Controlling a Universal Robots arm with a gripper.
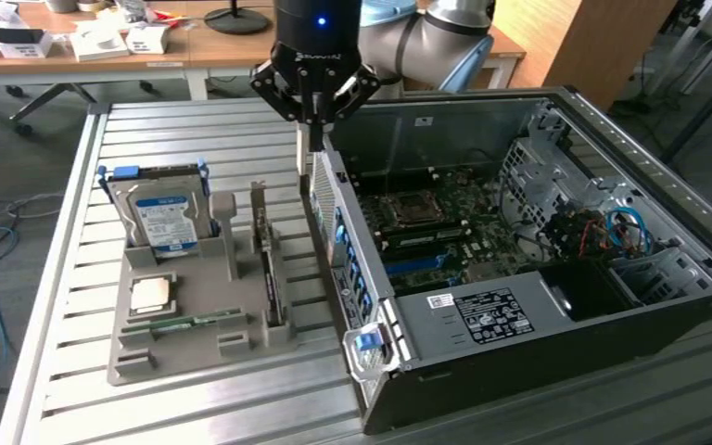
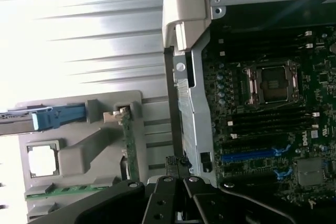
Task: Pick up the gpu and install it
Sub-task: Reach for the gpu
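The gpu (image 1: 268,269) is a thin dark card standing on edge in a slot of the grey holder tray (image 1: 196,348), its metal bracket end toward the back. In the wrist view the gpu (image 2: 129,148) shows as a green-edged card beside the case wall. My gripper (image 1: 315,141) hangs over the rear wall of the open computer case (image 1: 504,343), behind the gpu and to the exterior view's right of it. Its fingers (image 2: 167,192) are shut together with nothing between them.
The tray also carries a hard drive (image 1: 164,221) with a blue-white label, a square processor (image 1: 151,295) and a green memory stick (image 1: 183,323). Inside the case lies the motherboard (image 1: 437,227) with a blue slot (image 2: 254,155). A cluttered desk (image 1: 208,51) stands behind.
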